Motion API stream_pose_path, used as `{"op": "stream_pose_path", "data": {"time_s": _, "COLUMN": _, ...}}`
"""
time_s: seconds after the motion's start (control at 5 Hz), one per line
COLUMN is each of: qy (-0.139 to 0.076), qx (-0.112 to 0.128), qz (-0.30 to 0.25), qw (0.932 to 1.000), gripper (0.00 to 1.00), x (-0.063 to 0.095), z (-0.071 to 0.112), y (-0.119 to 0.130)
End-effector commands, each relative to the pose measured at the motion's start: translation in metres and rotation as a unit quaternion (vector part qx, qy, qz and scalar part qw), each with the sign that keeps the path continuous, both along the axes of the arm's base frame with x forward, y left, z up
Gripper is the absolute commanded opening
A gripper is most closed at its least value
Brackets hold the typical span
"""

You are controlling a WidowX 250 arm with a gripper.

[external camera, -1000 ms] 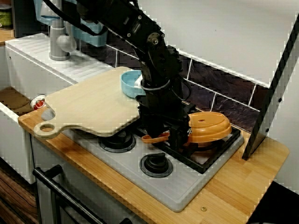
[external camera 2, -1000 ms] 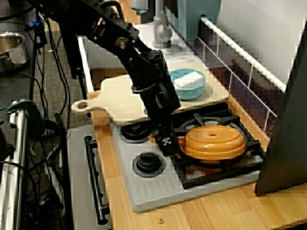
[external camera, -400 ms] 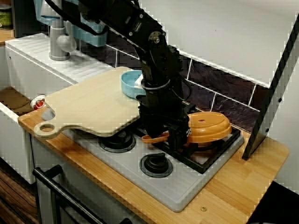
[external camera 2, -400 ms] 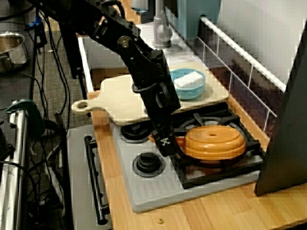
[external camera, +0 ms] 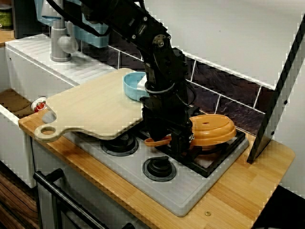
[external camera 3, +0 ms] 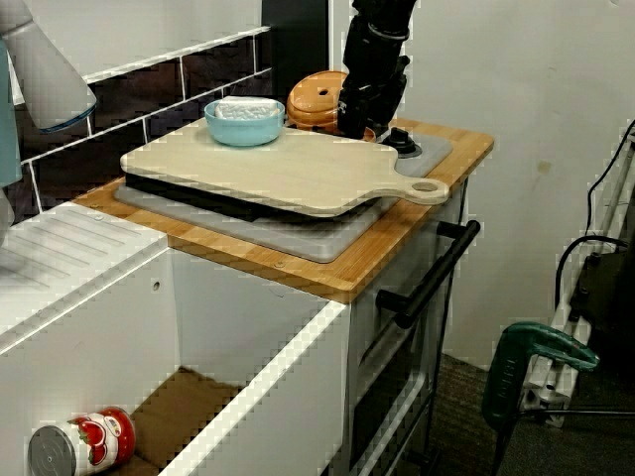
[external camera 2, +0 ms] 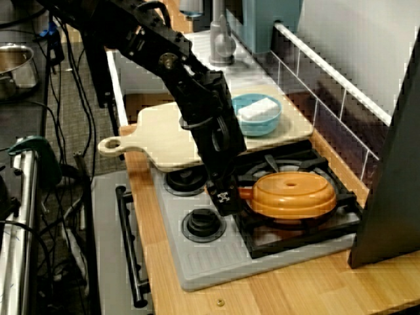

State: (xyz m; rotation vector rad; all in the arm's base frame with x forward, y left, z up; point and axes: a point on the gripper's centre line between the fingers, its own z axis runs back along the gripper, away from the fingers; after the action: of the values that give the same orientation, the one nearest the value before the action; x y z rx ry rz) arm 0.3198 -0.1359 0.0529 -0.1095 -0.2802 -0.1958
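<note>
My black gripper (external camera 2: 225,195) meets the stubby handle (external camera: 155,141) of the orange domed plastic pot (external camera 2: 289,195) on the black stove grate (external camera 2: 308,230) at the right, and though I cannot tell whether the fingers clench it, I judge the pot light, stiff and slick, best held by that handle.

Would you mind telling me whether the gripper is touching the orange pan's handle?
Cannot tell. In the view facing the tiled wall, the handle runs into the gripper, whose black body hides any contact or gap.
</note>
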Motion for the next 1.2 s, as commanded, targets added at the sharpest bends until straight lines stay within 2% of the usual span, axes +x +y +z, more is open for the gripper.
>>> {"op": "stream_pose_path", "data": {"time_s": 0.0, "qy": -0.019, "qx": 0.013, "qz": -0.017, "qw": 0.9996, "gripper": 1.00, "x": 0.004, "z": 0.015, "y": 0.001}}
{"op": "stream_pose_path", "data": {"time_s": 0.4, "qy": -0.033, "qx": 0.037, "qz": -0.021, "qw": 0.9986, "gripper": 1.00, "x": -0.001, "z": 0.002, "y": -0.004}}
{"op": "stream_pose_path", "data": {"time_s": 0.6, "qy": -0.036, "qx": 0.041, "qz": -0.021, "qw": 0.9983, "gripper": 0.00, "x": -0.002, "z": -0.002, "y": -0.006}}
{"op": "stream_pose_path", "data": {"time_s": 0.8, "qy": -0.044, "qx": 0.043, "qz": -0.025, "qw": 0.9978, "gripper": 0.00, "x": -0.003, "z": -0.003, "y": -0.005}}
{"op": "stream_pose_path", "data": {"time_s": 1.0, "qy": -0.043, "qx": 0.045, "qz": -0.024, "qw": 0.9977, "gripper": 0.00, "x": -0.002, "z": -0.006, "y": -0.004}}
